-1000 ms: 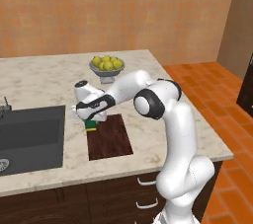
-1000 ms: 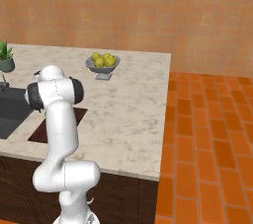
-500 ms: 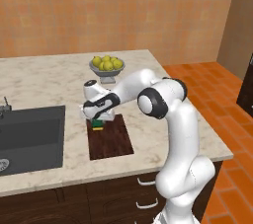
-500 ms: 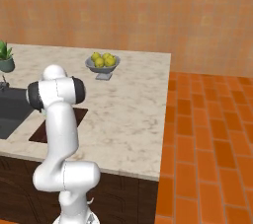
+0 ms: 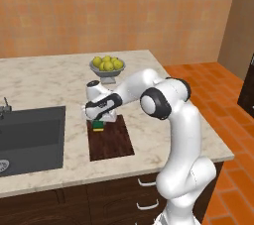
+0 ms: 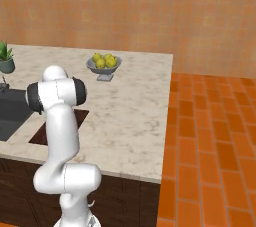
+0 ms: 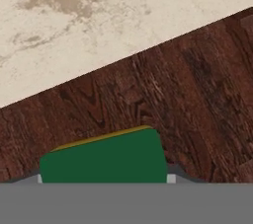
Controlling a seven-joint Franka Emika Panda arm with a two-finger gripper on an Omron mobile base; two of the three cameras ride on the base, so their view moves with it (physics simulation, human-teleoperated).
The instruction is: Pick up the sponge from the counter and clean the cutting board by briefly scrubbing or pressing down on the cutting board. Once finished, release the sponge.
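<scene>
- The pincer (image 5: 99, 122) was down over the far end of the cutting board (image 5: 111, 142), closed on the sponge (image 5: 98, 126).
- The sponge sat directly beneath the pincer, green layer up with a thin yellow edge showing, and appeared to rest on the dark wood; whether it pressed down or merely touched could not be told.
- In the hand view the sponge (image 7: 104, 156) lay right at the pincer's tips, with the cutting board (image 7: 197, 94) spreading ahead of it and to both sides.
- Beyond the board's edge, further ahead of the pincer in that view, lay the pale marbled surface (image 7: 74, 30).
- Most of the board stretched from the pincer back toward the robot's base, reaching close to the near edge of the surface (image 5: 44, 78).
- A grey bowl of lemons (image 5: 107, 65) stood beyond the pincer, toward the wall, well apart from the board.
- The dark sink (image 5: 30, 137) lay off to the pincer's left, set into the surface, near the board but not touching it.
- From the right base view the arm hid the pincer; the bowl of lemons (image 6: 104, 64) and a corner of the board (image 6: 80, 118) showed.
</scene>
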